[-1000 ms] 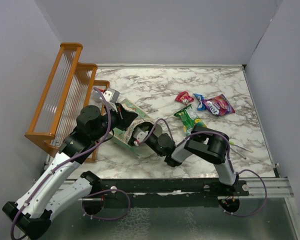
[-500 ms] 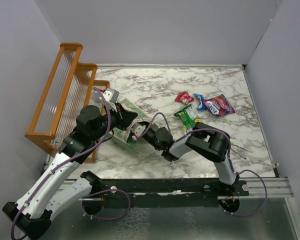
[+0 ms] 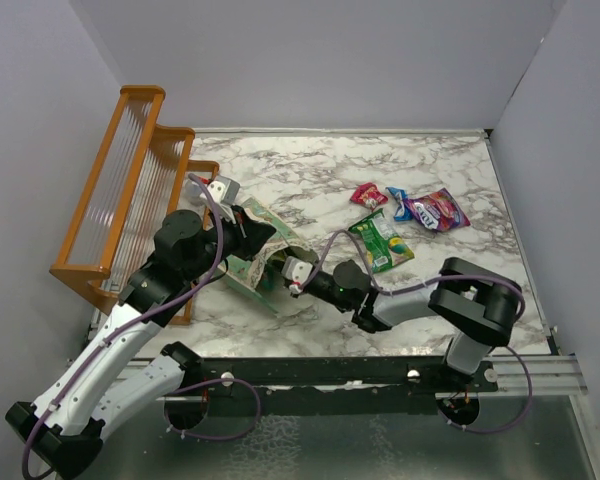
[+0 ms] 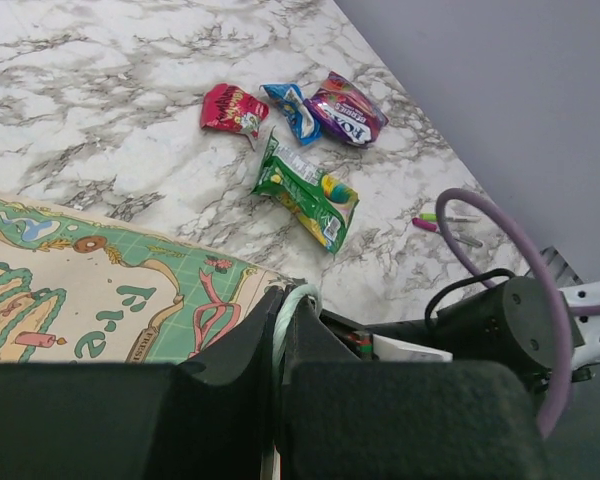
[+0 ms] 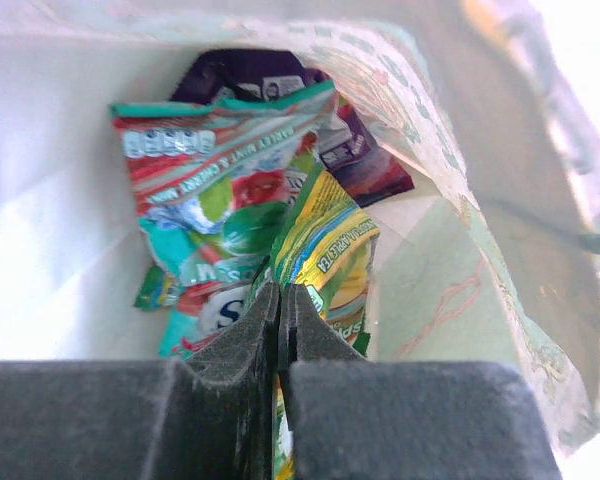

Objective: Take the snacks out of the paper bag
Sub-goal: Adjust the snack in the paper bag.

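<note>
Marble table (image 3: 310,170) underneath. My left gripper (image 4: 280,335) pinches the paper bag (image 4: 90,300) at its handle (image 4: 291,300); my right gripper (image 5: 280,310), inside, clamps a yellow packet (image 5: 330,250).

White table (image 3: 310,170) veined in grey. Red packet (image 4: 232,107), blue packet (image 4: 292,108), purple packet (image 4: 348,108), green packet (image 4: 308,190). Pale green bag (image 4: 100,300) with cartoon print in teal, orange and pink, cream edging, white inside. Teal-and-red packet (image 5: 220,190), yellow packet (image 5: 330,255), dark purple packet (image 5: 365,160). Orange rack (image 3: 120,180). Pink-and-green pens (image 4: 435,220)
</note>
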### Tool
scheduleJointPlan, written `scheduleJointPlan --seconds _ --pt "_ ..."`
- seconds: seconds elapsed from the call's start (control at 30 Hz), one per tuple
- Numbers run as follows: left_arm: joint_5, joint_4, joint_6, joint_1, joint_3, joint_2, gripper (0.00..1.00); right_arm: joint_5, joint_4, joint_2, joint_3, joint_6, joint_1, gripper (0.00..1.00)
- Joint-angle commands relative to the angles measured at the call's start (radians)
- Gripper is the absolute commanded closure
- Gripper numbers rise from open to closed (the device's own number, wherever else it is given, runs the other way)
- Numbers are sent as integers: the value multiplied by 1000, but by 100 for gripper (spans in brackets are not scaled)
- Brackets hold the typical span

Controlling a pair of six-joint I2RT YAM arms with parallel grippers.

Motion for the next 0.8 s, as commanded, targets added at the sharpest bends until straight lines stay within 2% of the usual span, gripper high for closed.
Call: scheduleJointPlan --seconds 0.0,0.13,0.33,0.7,0.77 --pt "-29 0 10 3 22 1 100 -70 -68 -150 -37 112 25 99" --pt "-34 -2 15 3 26 4 100 -58 -159 -249 -54 199 24 99" --pt "-33 4 13 3 32 8 100 5 -162 -288 -82 292 25 99" --pt "-39 -6 11 3 38 3 100 -10 -274 -245 -50 398 25 99" --pt "-39 -4 12 2 38 4 100 10 -281 -215 -37 402 25 88"
